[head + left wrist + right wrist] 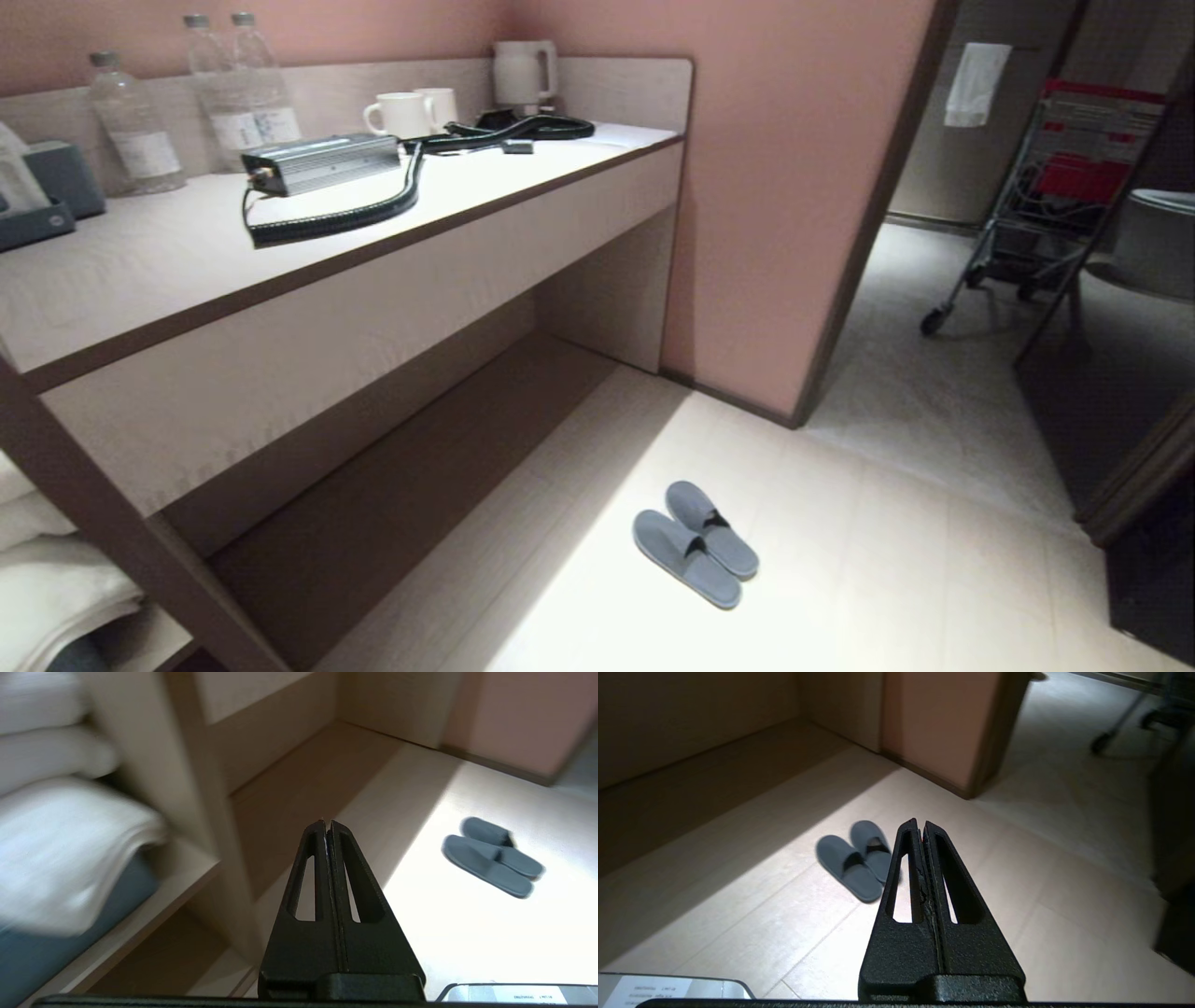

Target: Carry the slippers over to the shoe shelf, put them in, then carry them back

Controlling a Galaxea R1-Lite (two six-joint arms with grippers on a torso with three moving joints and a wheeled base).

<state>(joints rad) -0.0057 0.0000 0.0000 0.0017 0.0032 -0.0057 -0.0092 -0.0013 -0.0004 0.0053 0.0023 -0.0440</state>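
A long beige desk [280, 271] runs along a pink wall, with open space beneath it. The slippers [695, 543] lie side by side, touching, on the pale floor [887, 579] beside the desk. The left claw [327, 823] and right claw [920, 823] are both clenched and empty, above the floor.

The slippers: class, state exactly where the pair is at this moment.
In the head view the slippers lie side by side on the pale floor, right of the open space under the desk counter, untouched by either gripper.
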